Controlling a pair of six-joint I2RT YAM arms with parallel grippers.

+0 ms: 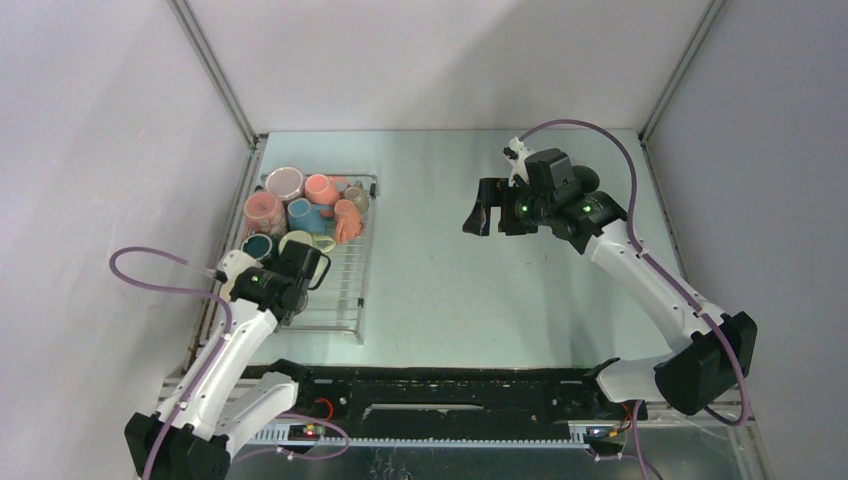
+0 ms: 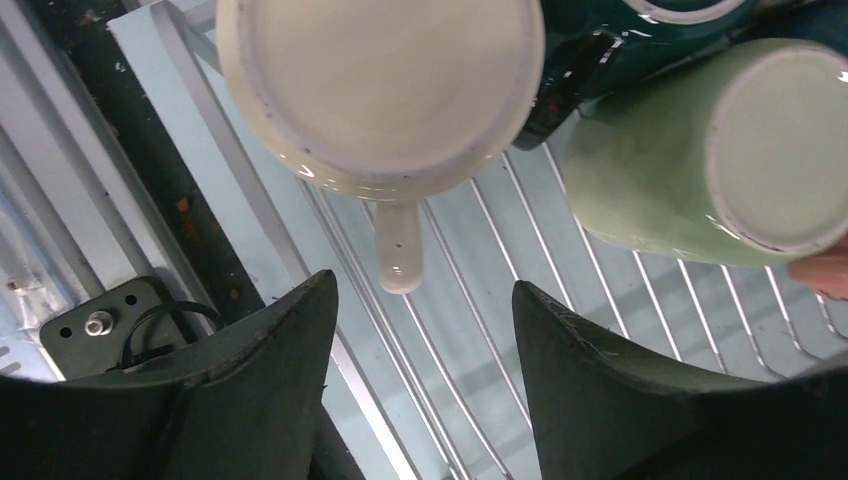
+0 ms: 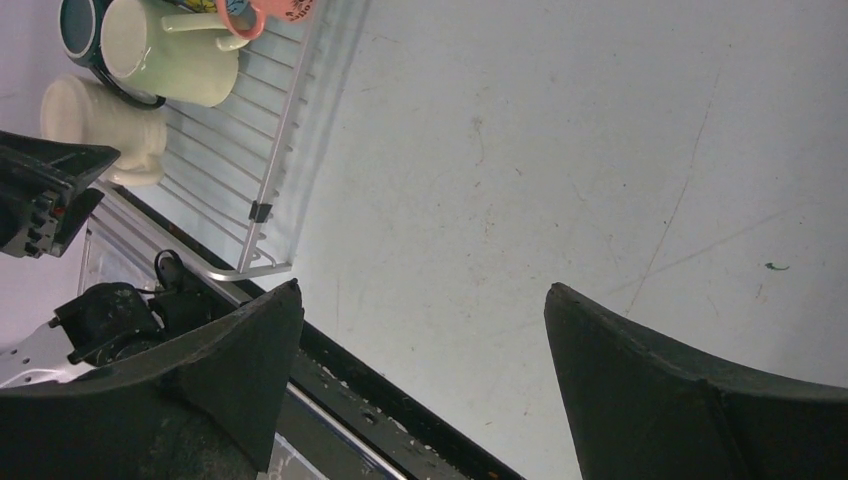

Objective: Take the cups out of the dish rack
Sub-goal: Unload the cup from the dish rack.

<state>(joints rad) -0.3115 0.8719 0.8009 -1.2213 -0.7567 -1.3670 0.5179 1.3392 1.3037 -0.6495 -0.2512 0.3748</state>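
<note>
The dish rack (image 1: 345,290) lies at the table's left with several cups crowded at its far end: pink (image 1: 263,212), blue (image 1: 305,215), orange (image 1: 347,220), dark green (image 1: 258,247). My left gripper (image 1: 305,265) hovers over the rack's near left part. In the left wrist view, a cream cup (image 2: 380,80) stands upside down, its handle (image 2: 398,245) pointing at the gap just ahead of the left gripper (image 2: 420,300), which is open with nothing between its fingers. A light green cup (image 2: 700,150) lies to the right. My right gripper (image 1: 487,215) hangs open over bare table.
The rack's near half shows bare wire bars (image 2: 600,300). A black rail (image 3: 400,400) runs along the table's near edge. The table (image 1: 450,290) stretches between the rack and the right arm. Grey walls enclose the table on three sides.
</note>
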